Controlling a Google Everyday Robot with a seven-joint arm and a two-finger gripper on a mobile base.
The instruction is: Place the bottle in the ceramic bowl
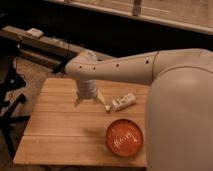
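The small white bottle (121, 103) lies on its side on the wooden table (55, 130), cap end pointing left and toward me. The orange-red ceramic bowl (124, 138) sits near the table's front right edge, below the bottle, with nothing in it. My gripper (89, 102) points down over the table just left of the bottle, its fingers spread and holding nothing. Its right fingertip (102, 100) is well above the bottle's cap end.
My large white arm (175, 100) fills the right side and hides the table's right part. A dark bench with small items (35, 34) runs behind the table. Dark stands and cables (10, 95) are on the floor at the left.
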